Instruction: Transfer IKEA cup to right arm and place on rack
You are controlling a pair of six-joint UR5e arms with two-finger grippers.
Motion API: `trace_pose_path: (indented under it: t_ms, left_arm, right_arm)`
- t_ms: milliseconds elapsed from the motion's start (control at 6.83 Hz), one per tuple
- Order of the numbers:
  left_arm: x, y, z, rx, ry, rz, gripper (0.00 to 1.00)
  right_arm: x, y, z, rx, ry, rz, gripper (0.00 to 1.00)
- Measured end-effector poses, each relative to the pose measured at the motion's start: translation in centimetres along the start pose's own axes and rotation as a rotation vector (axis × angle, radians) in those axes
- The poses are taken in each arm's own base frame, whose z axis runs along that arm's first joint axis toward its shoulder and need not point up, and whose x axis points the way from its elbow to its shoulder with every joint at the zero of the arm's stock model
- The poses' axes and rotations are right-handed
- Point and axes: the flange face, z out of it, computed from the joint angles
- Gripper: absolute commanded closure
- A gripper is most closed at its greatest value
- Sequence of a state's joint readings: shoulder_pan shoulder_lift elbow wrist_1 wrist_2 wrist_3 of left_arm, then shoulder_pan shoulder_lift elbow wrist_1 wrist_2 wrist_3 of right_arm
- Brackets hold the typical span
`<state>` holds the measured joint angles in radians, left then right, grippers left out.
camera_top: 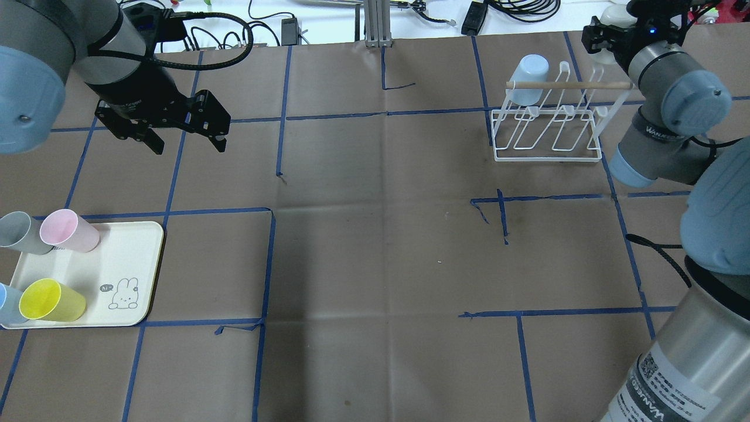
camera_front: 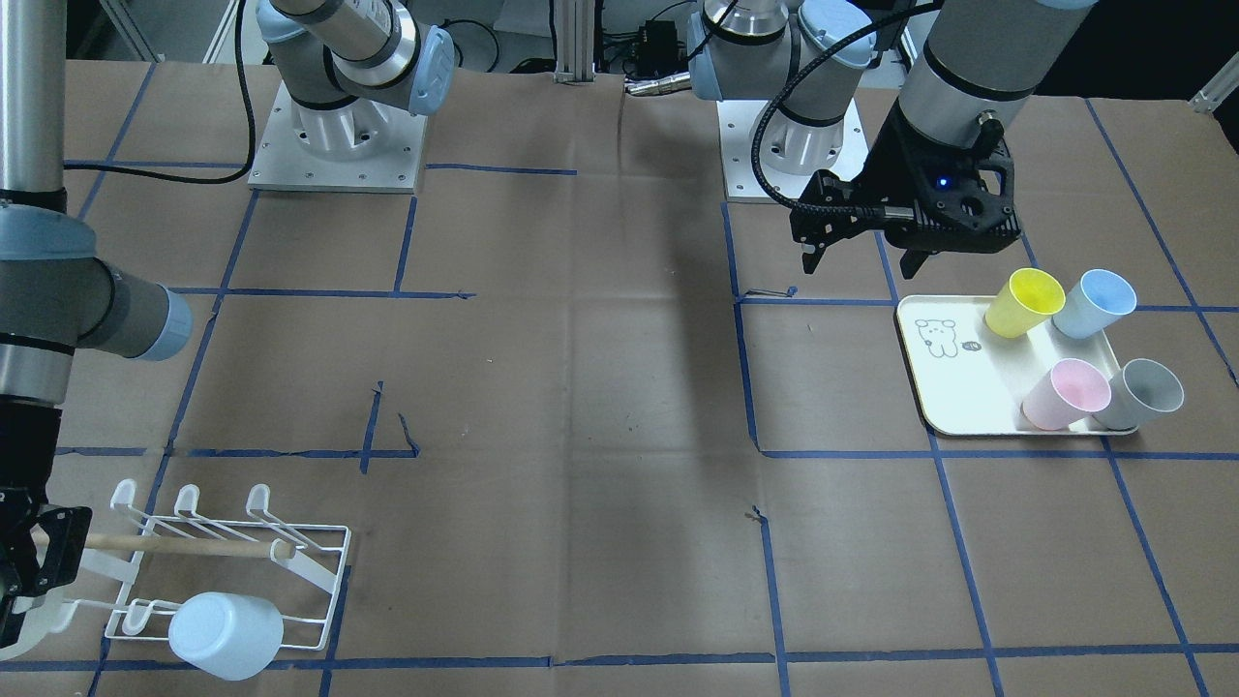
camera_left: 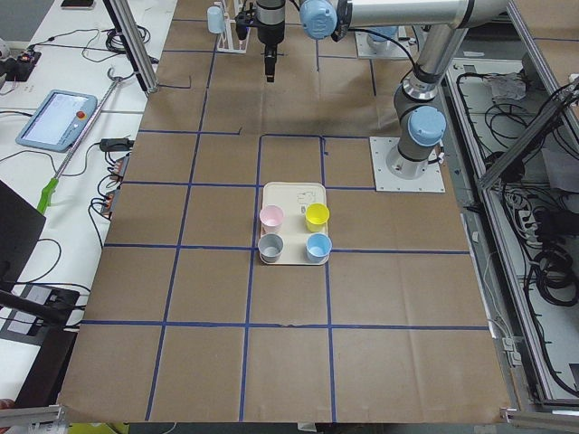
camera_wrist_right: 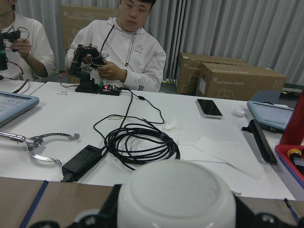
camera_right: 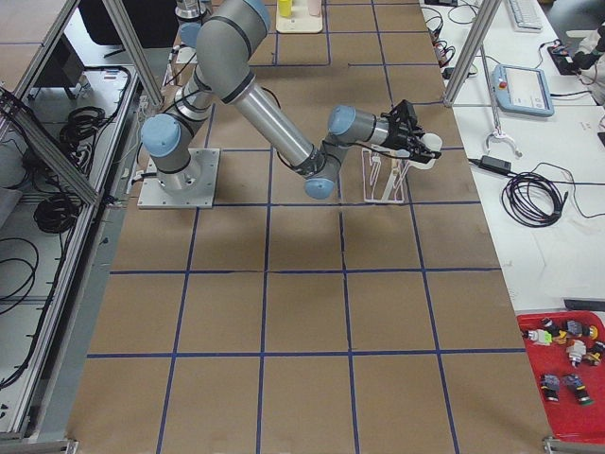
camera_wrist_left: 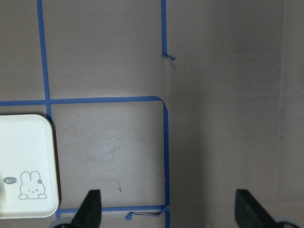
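Note:
My right gripper (camera_top: 607, 26) is shut on a white cup (camera_wrist_right: 175, 199), held bottom-first toward the wrist camera, just beyond the far right end of the white wire rack (camera_top: 551, 132). The cup also shows in the overhead view (camera_top: 615, 10) and the front view (camera_front: 29, 620). The rack (camera_front: 290, 552) has a wooden dowel bar (camera_top: 568, 85) and carries one upturned pale blue cup (camera_top: 527, 71) on its left end prong. My left gripper (camera_top: 188, 145) is open and empty, hovering above the table behind the cream tray (camera_top: 117, 258).
The tray (camera_front: 944, 387) holds yellow (camera_front: 1024, 302), blue (camera_front: 1094, 302), pink (camera_front: 1067, 393) and grey (camera_front: 1144, 393) cups standing upright. Blue tape lines grid the brown table. Beyond the far edge are operators, cables and a white desk (camera_wrist_right: 57, 123).

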<state>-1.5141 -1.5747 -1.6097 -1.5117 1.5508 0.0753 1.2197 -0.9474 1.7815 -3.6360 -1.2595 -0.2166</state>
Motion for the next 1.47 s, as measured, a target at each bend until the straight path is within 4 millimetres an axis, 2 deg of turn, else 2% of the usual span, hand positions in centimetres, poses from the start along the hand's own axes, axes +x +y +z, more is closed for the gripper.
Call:
trace_pose_path:
  t_ms: [586, 733, 879, 1172, 1465]
  left_arm:
    - [-0.1, -1.4, -0.2, 0.009, -0.002, -0.009, 0.00]
    - [-0.1, -1.5, -0.3, 0.011, -0.002, -0.009, 0.00]
    - [-0.1, -1.6, -0.3, 0.012, -0.002, -0.009, 0.00]
    - [-0.1, -1.6, -0.3, 0.012, -0.002, -0.009, 0.00]
    - [0.0, -1.5, -0.2, 0.011, -0.002, -0.009, 0.00]
  right_arm:
    - [-0.6, 1.5, 0.2, -0.016, -0.012, 0.005, 0.90]
    - [-0.7, 1.8, 0.1, -0.021, -0.013, 0.007, 0.86]
    - [-0.8, 2.2, 0.1, -0.028, -0.014, 0.010, 0.60]
    - [-0.8, 2.5, 0.2, -0.034, -0.016, 0.016, 0.01]
    - [-0.8, 2.6, 0.3, -0.043, -0.017, 0.022, 0.01]
